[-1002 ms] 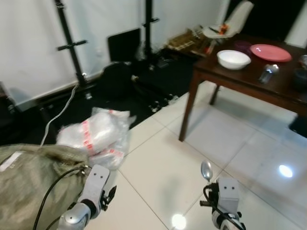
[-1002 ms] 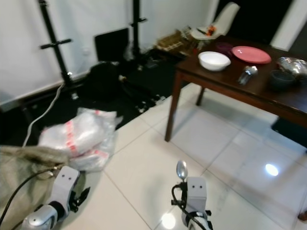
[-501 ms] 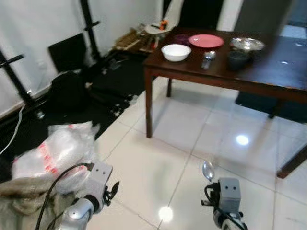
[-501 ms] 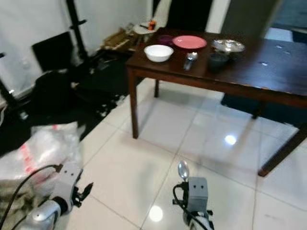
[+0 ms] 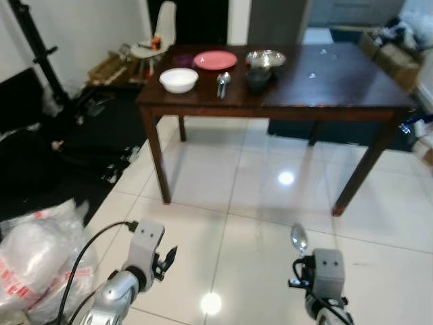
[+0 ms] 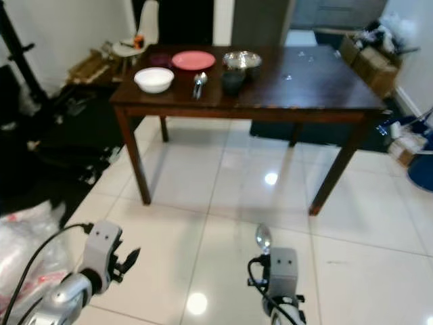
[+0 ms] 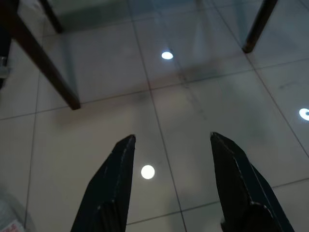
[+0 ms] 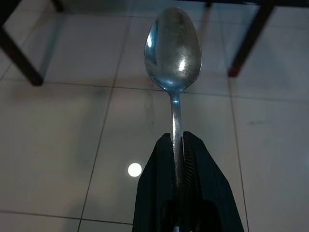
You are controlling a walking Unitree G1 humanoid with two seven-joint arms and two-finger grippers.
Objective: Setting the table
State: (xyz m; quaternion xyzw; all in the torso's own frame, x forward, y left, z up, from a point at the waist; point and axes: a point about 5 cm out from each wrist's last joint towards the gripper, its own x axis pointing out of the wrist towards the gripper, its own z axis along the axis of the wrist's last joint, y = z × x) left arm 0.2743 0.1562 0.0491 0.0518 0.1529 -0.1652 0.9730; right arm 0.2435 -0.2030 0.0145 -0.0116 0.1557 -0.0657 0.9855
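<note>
My right gripper [image 8: 176,145] is shut on the handle of a silver spoon [image 8: 174,48], whose bowl sticks up above the white tiled floor [image 5: 243,223]. My left gripper [image 7: 171,140] hangs open over the same floor with nothing between its fingers. Ahead stands a dark wooden table [image 5: 325,74]. At its left end lie a white bowl [image 5: 178,79], a pink plate [image 5: 215,60], a silver bowl [image 5: 265,59], a dark cup [image 5: 257,79] and some cutlery [image 5: 222,81].
A clear plastic bag with red print [image 5: 34,257] lies on the floor at my left. Dark bags and a black stand [image 5: 40,47] crowd the left wall. A white chair [image 5: 159,34] stands behind the table. Boxes [image 5: 399,47] sit at the far right.
The view has swung right and the table now stands straight ahead, whole. The plastic bag has slid to the left edge. Both grippers hold as before.
</note>
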